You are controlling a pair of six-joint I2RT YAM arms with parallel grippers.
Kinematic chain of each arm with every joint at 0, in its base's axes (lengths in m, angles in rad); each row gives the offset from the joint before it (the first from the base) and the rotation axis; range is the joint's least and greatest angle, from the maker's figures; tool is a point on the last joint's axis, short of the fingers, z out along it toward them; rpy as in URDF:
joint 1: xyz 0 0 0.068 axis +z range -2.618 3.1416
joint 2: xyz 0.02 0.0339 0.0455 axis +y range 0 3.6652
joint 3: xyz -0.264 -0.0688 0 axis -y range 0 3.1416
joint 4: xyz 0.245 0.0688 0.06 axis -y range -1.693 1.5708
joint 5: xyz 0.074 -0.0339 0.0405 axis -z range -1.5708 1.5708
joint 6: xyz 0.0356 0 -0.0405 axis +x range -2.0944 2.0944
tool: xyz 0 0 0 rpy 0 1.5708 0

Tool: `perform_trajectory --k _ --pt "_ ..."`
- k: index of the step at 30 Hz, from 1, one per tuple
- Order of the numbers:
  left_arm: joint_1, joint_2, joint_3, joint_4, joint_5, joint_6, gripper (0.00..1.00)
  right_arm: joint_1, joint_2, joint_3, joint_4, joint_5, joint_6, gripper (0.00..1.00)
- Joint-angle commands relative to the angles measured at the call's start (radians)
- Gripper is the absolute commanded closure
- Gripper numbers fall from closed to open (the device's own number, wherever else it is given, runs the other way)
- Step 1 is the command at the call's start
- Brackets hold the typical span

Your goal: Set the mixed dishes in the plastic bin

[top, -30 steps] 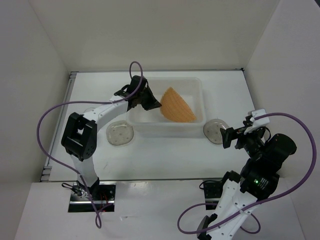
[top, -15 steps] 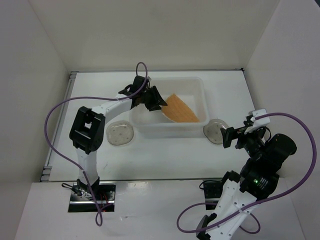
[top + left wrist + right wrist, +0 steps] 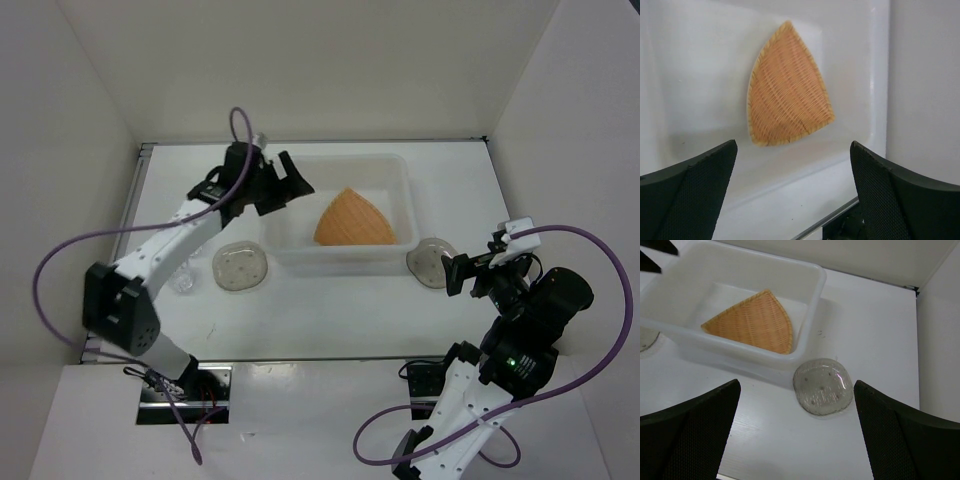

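Note:
The orange-tan woven plate (image 3: 355, 220) (image 3: 787, 92) (image 3: 752, 322) lies flat on the floor of the plastic bin (image 3: 340, 160) (image 3: 880, 75) (image 3: 812, 300), toward its right end. My left gripper (image 3: 290, 183) (image 3: 792, 195) hovers open over the bin's left end, apart from the plate, with nothing between its fingers (image 3: 690, 195). One speckled grey plate (image 3: 430, 260) (image 3: 822, 386) rests on the table by the bin's front right corner. My right gripper (image 3: 452, 272) (image 3: 795, 435) stands open high above and short of it. A second grey plate (image 3: 240, 267) lies front left of the bin.
A small clear cup (image 3: 183, 282) stands on the table left of the second grey plate, under the left arm. White walls close in the table on the left, back and right. The left arm's purple cable loops over the table's left side.
My left gripper has gone from shut to open and let go of the woven plate, which now lies flat in the bin. The left arm drew back to the left. The right arm stayed still.

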Motion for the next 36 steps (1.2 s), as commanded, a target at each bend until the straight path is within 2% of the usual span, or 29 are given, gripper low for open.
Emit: perform_trajectory --k 1,4,5,10,16,22,27,36 --pt "0.049 -0.219 -0.089 -0.058 -0.131 0.032 0.00 -0.007 0.010 0.016 0.031 0.002 0.011 0.02" --pt "0.081 -0.410 -0.237 -0.053 -0.126 -0.048 0.00 -0.007 -0.001 0.016 0.031 0.002 0.011 0.02" --pt "0.108 -0.506 -0.355 -0.052 -0.126 -0.100 0.00 -0.007 -0.001 0.016 0.031 0.002 0.011 0.02" --pt "0.146 -0.788 -0.569 -0.086 -0.178 -0.208 0.00 -0.016 -0.010 0.016 0.031 0.002 0.011 0.02" --pt "0.155 -0.965 -0.761 -0.126 -0.188 -0.359 0.00 -0.016 -0.010 0.016 0.031 0.002 0.011 0.02" --pt "0.164 -1.001 -0.890 -0.093 -0.209 -0.473 0.00 -0.016 -0.010 0.016 0.031 0.002 0.011 0.02" --pt "0.175 -0.955 -0.962 -0.049 -0.231 -0.536 0.00 -0.016 -0.010 0.016 0.031 0.002 0.011 0.02" --pt "0.202 -0.833 -0.962 0.021 -0.261 -0.516 0.00 -0.016 -0.019 0.016 0.031 0.002 0.011 0.02"
